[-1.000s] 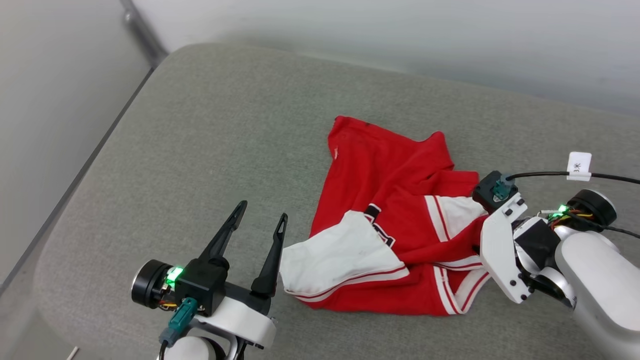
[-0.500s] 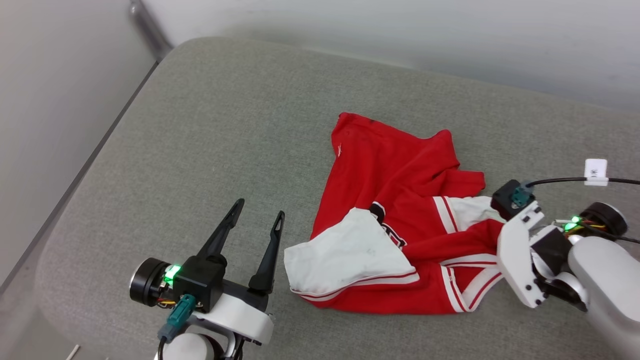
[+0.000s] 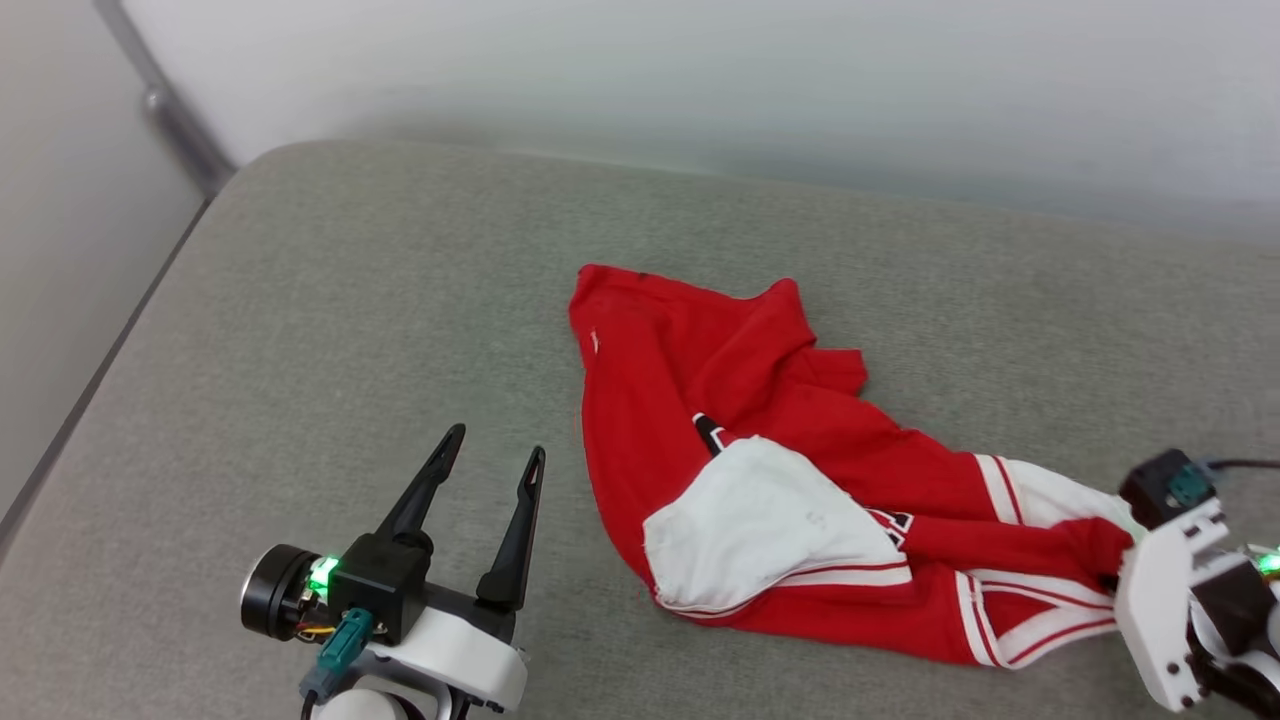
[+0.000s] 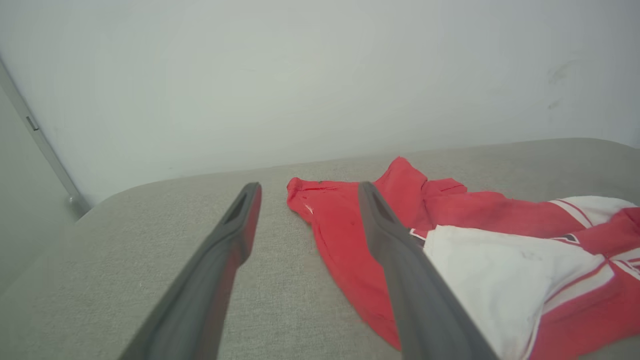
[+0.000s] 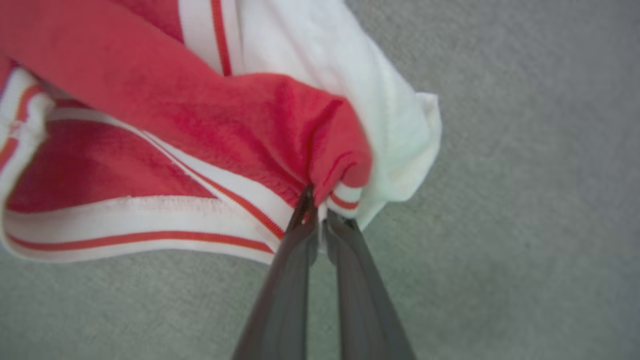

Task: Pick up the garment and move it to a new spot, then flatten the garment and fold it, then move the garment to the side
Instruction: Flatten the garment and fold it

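Observation:
The garment (image 3: 760, 440), a red T-shirt with white sleeves and striped trim, lies crumpled on the grey cushion (image 3: 330, 320). It stretches toward the lower right, where my right gripper (image 3: 1110, 575) is shut on a bunched fold of red and white cloth. In the right wrist view the two fingers (image 5: 295, 260) pinch that fold of the garment (image 5: 225, 125) tightly. My left gripper (image 3: 490, 460) stands open to the left of the garment, apart from it. In the left wrist view its fingers (image 4: 400, 260) frame bare cushion and the garment's red left end, with the rest of the garment (image 4: 500, 240) to their right.
The cushion's rounded left edge (image 3: 130, 330) drops off beside a pale wall with a metal rail (image 3: 160, 100). A white wall (image 3: 700, 70) runs behind the cushion's far edge. Bare grey fabric (image 3: 330, 300) spreads left of the garment.
My right gripper has shut on the garment's right side and pulled it toward the lower right, stretching the cloth. The head camera has shifted. The left gripper stays open.

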